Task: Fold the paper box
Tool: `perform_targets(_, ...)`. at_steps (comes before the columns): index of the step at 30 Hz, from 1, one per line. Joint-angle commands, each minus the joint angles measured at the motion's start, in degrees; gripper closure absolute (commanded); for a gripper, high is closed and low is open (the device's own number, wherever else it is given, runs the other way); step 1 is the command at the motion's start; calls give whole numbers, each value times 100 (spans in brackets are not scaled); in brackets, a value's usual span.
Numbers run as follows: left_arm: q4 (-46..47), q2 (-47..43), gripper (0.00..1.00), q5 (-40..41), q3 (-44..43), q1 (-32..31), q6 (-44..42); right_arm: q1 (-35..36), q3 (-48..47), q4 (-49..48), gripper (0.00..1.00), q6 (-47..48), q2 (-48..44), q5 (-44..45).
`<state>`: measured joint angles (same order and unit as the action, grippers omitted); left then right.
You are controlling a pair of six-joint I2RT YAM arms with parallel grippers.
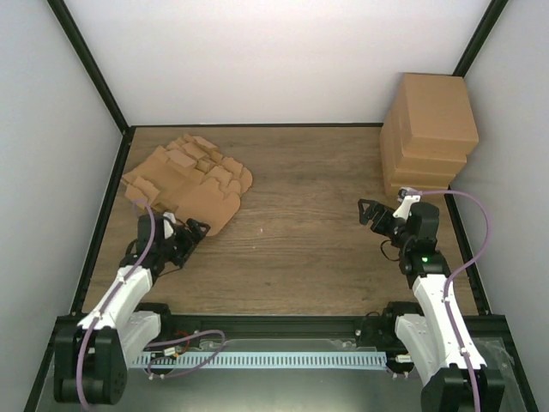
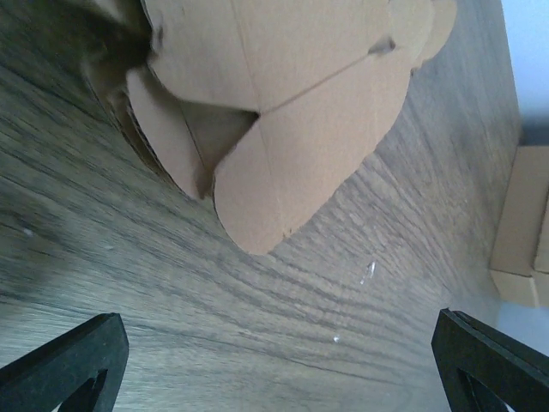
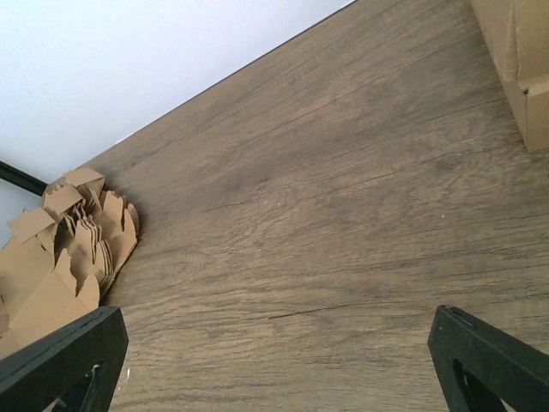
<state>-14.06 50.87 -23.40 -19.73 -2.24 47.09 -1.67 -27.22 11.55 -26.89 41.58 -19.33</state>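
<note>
A pile of flat brown paper box blanks (image 1: 189, 180) lies at the far left of the wooden table. My left gripper (image 1: 190, 233) sits just in front of the pile's near edge, open and holding nothing. In the left wrist view a rounded flap of the top paper box blank (image 2: 283, 146) lies ahead of the open left gripper (image 2: 279, 369), apart from both fingers. My right gripper (image 1: 371, 213) hovers at the right side, open and empty. In its wrist view, the right gripper (image 3: 279, 365) shows only bare wood between its fingers, with the pile (image 3: 60, 257) far off to the left.
A stack of folded brown boxes (image 1: 429, 137) stands at the back right corner, close behind the right arm; it also shows as boxes (image 3: 519, 60) in the right wrist view. White walls with black frame rails (image 1: 94, 77) enclose the table.
</note>
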Motion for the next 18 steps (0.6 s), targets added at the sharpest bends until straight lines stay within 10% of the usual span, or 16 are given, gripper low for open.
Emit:
perform_targets(1, 642, 563, 0, -938, -196, -53, 606, 27, 27, -99, 0, -86, -91, -102)
perform_targets(8, 539, 1324, 2, -950, -469, -111, 529, 27, 28, -178, 0, -119, -24, -164)
perform_targets(18, 1288, 1864, 40, -920, -348, -110, 739, 27, -11, -144, 0, -16, -50, -74)
